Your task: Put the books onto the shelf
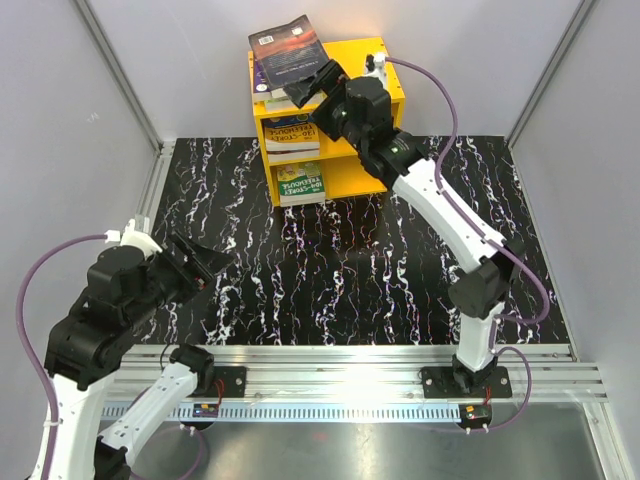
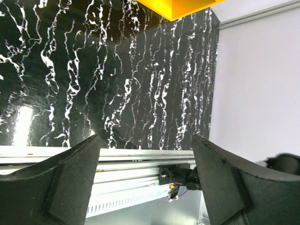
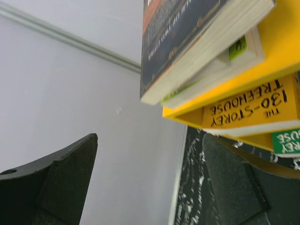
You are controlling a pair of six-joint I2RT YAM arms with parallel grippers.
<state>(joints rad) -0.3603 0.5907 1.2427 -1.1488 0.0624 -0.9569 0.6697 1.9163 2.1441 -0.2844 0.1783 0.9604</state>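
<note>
Glossy yellow shelf [image 1: 350, 178], paper-paged books [image 1: 288, 48], matt black fingers [image 2: 70, 183].

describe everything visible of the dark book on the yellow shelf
The dark book is a thick paperback with cream page edges. Its dark cover shows a sunset picture and a white barcode patch. It lies flat, skewed, on thinner books atop the yellow shelf, overhanging its edge. The open right gripper is near, not holding it.

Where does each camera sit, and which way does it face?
Top: above, behind the bases, looking down at table, shelf; left arm, right arm show.
Left wrist: over the table, facing the right wall; own jaws at bottom.
Right wrist: beside the shelf's top, facing the dark book; own jaws at bottom.
Shared: all three show the shelf.
</note>
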